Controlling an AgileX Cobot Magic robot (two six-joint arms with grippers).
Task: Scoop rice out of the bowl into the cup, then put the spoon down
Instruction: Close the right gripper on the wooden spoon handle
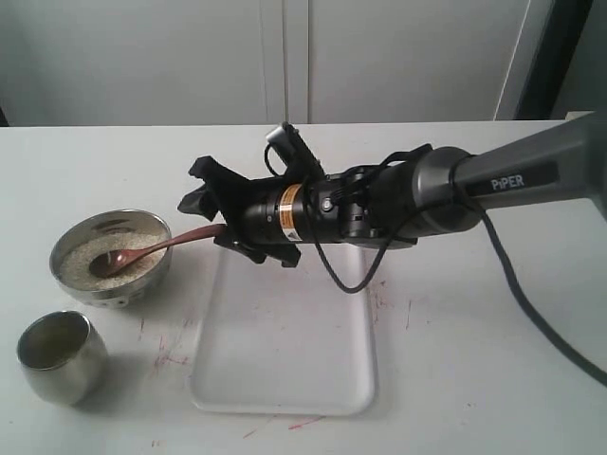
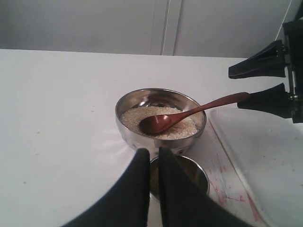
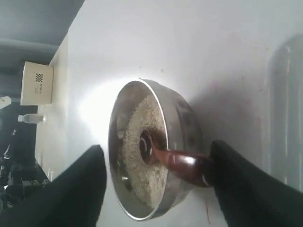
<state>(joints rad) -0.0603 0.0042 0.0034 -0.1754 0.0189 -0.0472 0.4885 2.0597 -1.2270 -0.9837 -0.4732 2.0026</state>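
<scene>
The steel bowl [image 1: 128, 290] holds rice [image 1: 90, 251] at the left of the table. The wooden spoon [image 1: 152, 249] lies with its oval end in the rice and its handle across the bowl's rim. My right gripper [image 1: 204, 201] is open, fingers wide apart; the handle's end touches one finger [image 3: 236, 179]. The steel cup [image 1: 62, 355] stands in front of the bowl. My left gripper [image 2: 152, 158], out of the exterior view, hovers shut just above the cup [image 2: 191, 172] with nothing in it. From the left wrist, bowl [image 2: 161, 137], spoon [image 2: 189, 113] and right gripper [image 2: 234, 89] show.
A clear plastic tray [image 1: 285, 351] lies flat on the white table beside the bowl, under the right arm [image 1: 398, 204]. Red marks [image 1: 166, 355] stain the table near the cup. A grey wall closes the back.
</scene>
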